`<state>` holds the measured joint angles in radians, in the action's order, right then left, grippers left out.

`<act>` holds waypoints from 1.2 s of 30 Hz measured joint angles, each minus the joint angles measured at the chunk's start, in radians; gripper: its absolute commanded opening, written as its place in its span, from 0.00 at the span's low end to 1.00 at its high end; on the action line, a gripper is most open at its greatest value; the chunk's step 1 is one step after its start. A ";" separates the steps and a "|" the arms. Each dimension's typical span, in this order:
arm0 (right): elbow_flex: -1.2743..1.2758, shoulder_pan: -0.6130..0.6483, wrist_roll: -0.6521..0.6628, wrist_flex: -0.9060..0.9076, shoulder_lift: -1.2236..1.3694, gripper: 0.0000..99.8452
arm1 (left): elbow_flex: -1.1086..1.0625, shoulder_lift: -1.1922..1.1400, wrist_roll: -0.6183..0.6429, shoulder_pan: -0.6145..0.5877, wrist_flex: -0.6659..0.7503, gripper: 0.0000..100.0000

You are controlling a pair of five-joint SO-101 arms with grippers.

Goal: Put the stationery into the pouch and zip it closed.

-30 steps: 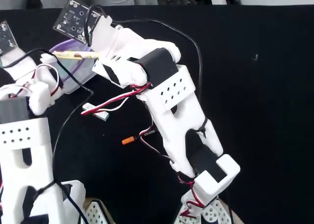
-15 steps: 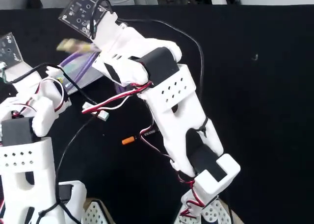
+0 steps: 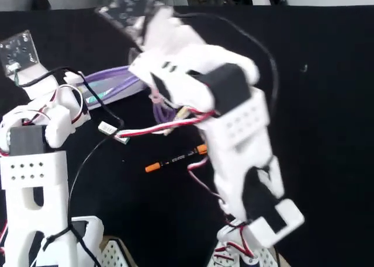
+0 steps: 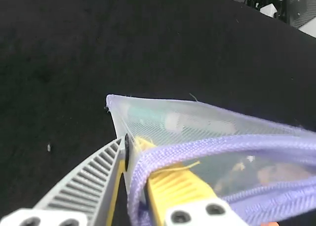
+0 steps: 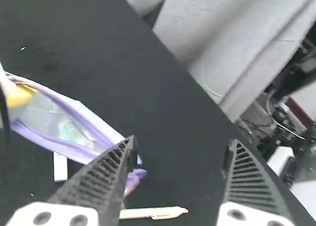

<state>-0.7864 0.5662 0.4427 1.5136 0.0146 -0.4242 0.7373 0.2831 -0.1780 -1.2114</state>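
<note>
Left gripper (image 4: 129, 148) clamped on zipper edge of purple pouch (image 4: 207, 132); pouch sits toward far left of table (image 3: 327, 103). Right gripper (image 5: 180, 152) spread apart, empty, raised above table. Orange-capped pen (image 3: 175, 159) lies on table, apart from pouch, nearer front edge.

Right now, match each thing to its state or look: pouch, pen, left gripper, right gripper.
Things:
1. pouch
2. pen
3. left gripper
4. right gripper

States:
A. open, holding nothing
B. purple and see-through
C. orange-tipped, lying loose
D. shut on the pouch's edge

Pairs: 1-B, 2-C, 3-D, 4-A
</note>
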 measured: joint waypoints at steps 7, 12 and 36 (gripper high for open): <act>0.000 -0.074 0.011 0.135 -0.110 0.28 | 0.020 -0.017 0.000 -0.115 0.000 0.03; 0.000 -0.169 -0.117 0.201 -0.112 0.28 | 0.020 -0.029 0.002 -0.201 0.000 0.03; 0.451 -0.417 -1.019 -0.094 0.285 0.17 | 0.008 -0.032 0.003 -0.216 0.025 0.03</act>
<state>-0.3353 0.1488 -0.5762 1.4200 0.3000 -0.4166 0.7050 0.2862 -0.3943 -1.1868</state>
